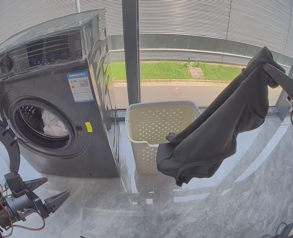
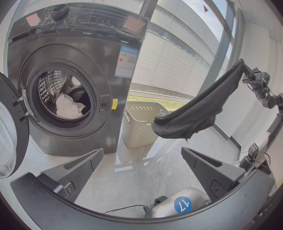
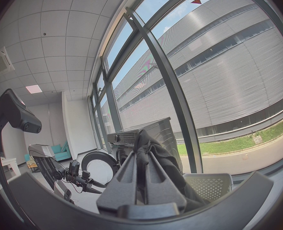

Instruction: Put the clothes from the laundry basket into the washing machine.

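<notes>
Flooring of pale grey, glossy, marble-patterned tile [image 1: 192, 212] fills the lower half of the head view and mirrors the bright window above it. A floor-to-ceiling window wall with a dark mullion [image 1: 130, 43] runs across the top of the frame; beyond the glass lie a road, a strip of grass [image 1: 173, 70] and a corrugated grey facade.

The washing machine [image 1: 90, 123], dark grey with plastic film over its control panel, stands at the left of the frame. Its round door [image 1: 1, 142] is swung open toward the left edge. A white cloth [image 1: 54, 124] lies inside the drum.

The laundry basket [image 1: 129, 129], cream with star-shaped perforations, sits on the floor at centre frame, just beside the machine and against the window.

The right gripper [image 1: 267, 66], at the upper right, is clamped on a dark grey garment [image 1: 212, 136], which hangs diagonally down toward centre frame. The garment's lower end drapes in front of the basket's front right corner; whether it touches the rim cannot be told.

The left gripper [image 1: 58, 186], at the lower left above the floor, has its fingers spread apart and holds nothing.

In the right wrist view, white ceiling tiles, a lit panel and a turquoise sofa [image 3: 60, 150] show farther back in the room.
</notes>
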Tool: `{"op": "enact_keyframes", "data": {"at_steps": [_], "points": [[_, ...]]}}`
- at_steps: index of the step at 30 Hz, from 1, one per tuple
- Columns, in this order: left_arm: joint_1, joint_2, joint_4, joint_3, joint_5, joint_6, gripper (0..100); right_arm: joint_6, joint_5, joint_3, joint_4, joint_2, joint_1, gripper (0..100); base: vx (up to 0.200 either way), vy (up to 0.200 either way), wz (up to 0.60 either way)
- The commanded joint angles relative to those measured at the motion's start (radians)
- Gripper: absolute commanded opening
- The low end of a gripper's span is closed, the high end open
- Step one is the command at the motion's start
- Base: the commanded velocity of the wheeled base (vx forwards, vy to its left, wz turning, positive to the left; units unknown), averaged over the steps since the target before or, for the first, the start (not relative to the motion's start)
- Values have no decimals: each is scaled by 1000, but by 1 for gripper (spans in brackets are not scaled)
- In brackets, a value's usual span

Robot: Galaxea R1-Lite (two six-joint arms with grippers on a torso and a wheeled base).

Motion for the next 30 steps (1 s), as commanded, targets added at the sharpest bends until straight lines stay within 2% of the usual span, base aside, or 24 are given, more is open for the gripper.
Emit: {"op": "enact_keyframes", "data": {"at_steps": [1,5,6,7,8,9,11,12,13,15,17,21,22,23,27,30], "points": [[0,-18,3,13,-47,35,100,-3,1,2,0,6,27,0,-200,0,0],[-11,-17,0,13,-87,84,100,-3,6,-5,0,24,56,0,-200,0,0],[-13,-17,0,11,-90,87,100,-3,8,-5,0,25,57,0,-200,0,0],[-43,-17,-5,3,-141,118,100,-3,23,-8,0,39,73,0,0,0,0],[-43,-17,-5,3,-141,118,100,-3,23,-8,0,39,73,0,0,0,0],[-86,-15,-25,-15,-239,176,100,-3,43,-13,0,53,99,0,0,0,0],[-108,-3,-34,-35,-334,245,100,-3,44,-24,0,68,128,0,0,0,0],[-108,-3,-34,-35,-334,245,100,-3,44,-24,0,68,128,0,0,0,0],[-131,26,-32,-52,-406,308,100,-1,44,-54,0,84,140,0,0,0,0],[-172,59,-28,-61,-438,354,100,-1,44,-90,0,99,142,0,0,0,0],[-227,111,-26,-70,-447,397,100,6,46,-126,0,111,148,0,0,0,0],[-287,192,-26,-84,-451,435,100,6,40,-153,0,131,171,0,0,0,0],[-287,192,-26,-84,-451,435,100,6,40,-153,0,131,171,0,0,0,0],[-332,233,-26,-86,-454,452,100,8,37,-168,0,141,183,0,0,0,0],[-352,301,-28,-107,-444,461,100,8,32,-186,0,148,192,0,0,0,0],[-355,362,-37,-175,-431,461,100,9,29,-205,0,150,214,0,0,0,0]]}}
